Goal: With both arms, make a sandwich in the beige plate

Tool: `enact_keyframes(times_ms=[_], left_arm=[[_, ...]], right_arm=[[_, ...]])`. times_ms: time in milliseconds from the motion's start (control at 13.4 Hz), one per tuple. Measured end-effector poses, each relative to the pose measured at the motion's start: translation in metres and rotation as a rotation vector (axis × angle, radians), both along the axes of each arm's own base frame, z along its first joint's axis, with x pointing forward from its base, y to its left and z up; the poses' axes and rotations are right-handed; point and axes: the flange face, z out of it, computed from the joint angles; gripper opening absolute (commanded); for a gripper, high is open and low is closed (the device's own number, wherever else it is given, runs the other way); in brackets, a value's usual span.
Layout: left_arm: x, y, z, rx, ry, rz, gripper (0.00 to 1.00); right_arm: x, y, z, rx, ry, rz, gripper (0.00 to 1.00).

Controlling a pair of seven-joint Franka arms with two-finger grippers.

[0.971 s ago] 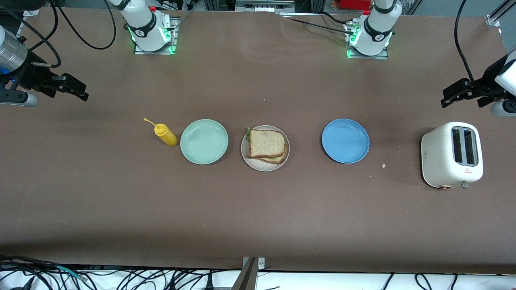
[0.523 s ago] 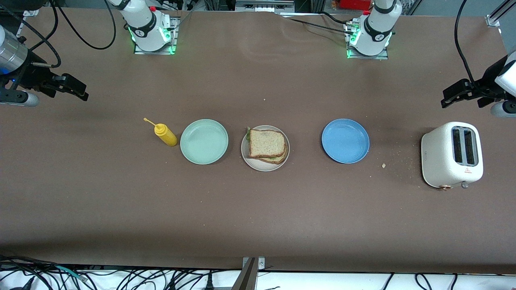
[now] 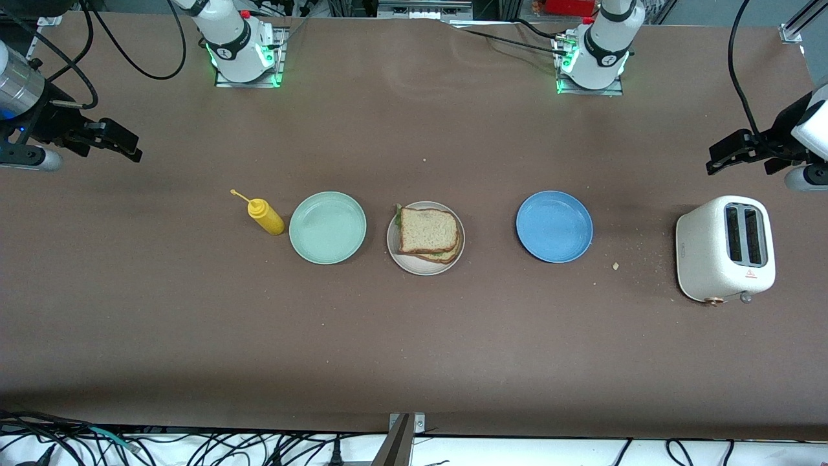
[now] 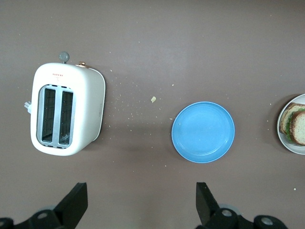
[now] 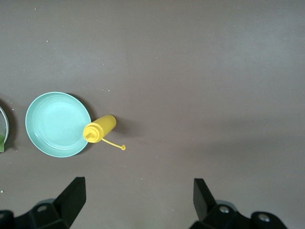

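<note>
We see the sandwich (image 3: 429, 234) already sitting in the beige plate (image 3: 396, 249), in the middle of the tabletop (image 3: 414, 349), w/ a top bread slice, green lettuce peeking out at the edge, and a 2nd slice under it. It lies flat; the top slice sits a bit off from the bottom one, so the stack looks a little crooked. The sandwich is square, so it has no real long side to line up with. Both pincers are well apart from it. Our left pincer (image 3: 728, 154) hangs over the tabletop at the left arm's end, near the white toaster (image 3: 724, 249), fingers spread wide, holding nothing. Our right pincer (image 3: 119, 144) hangs over the right arm's end, fingers also spread wide, nothing in them. So the plate lies about midway between the two; neither arm looks clearly closer. In the left wrist view we see the blue plate (image 4: 203, 132) w/ nothing on it, the toaster, and just an edge of the sandwich plate. In the right wrist view we see the mint-green plate (image 5: 57, 124), bare too, w/ the yellow squeeze bottle (image 5: 99, 129) lying just beside it. The mint plate is between the bottle and the beige plate; the blue plate is between the beige plate and the toaster. The tabletop is flat brown, w/ a few crumbs near the toaster. Lots of room all round. We think the job looks done, both arms just wait.
</note>
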Motion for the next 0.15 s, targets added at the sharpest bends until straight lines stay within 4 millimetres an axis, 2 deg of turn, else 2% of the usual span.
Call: enact_keyframes(times_ms=[149], left_arm=[[0.0002,0.0,-0.0003,0.0,0.001,0.0,1.0]], right_arm=[[0.0,0.0,0.0,0.0,0.0,0.0,1.0]])
